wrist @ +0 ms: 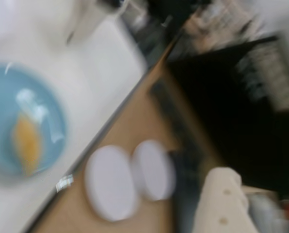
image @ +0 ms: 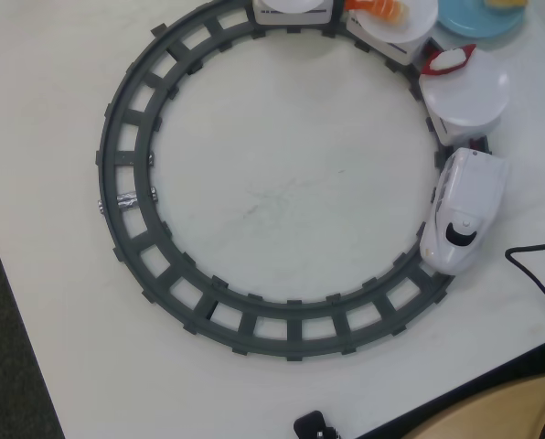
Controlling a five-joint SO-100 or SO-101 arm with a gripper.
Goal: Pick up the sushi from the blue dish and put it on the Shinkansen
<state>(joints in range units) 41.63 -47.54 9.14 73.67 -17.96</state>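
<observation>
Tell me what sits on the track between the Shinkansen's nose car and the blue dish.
In the overhead view, between the Shinkansen and the blue dish stands one train car topped with a round white plate carrying a red-and-white sushi piece.

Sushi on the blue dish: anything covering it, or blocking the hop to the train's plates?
Nothing visible. In the blurred wrist view the sushi lies uncovered on the blue dish. Overhead, the dish sits just beyond the Shinkansen cars. Two car plates already carry the orange sushi and red-and-white sushi. The gripper is not identifiable.
</observation>
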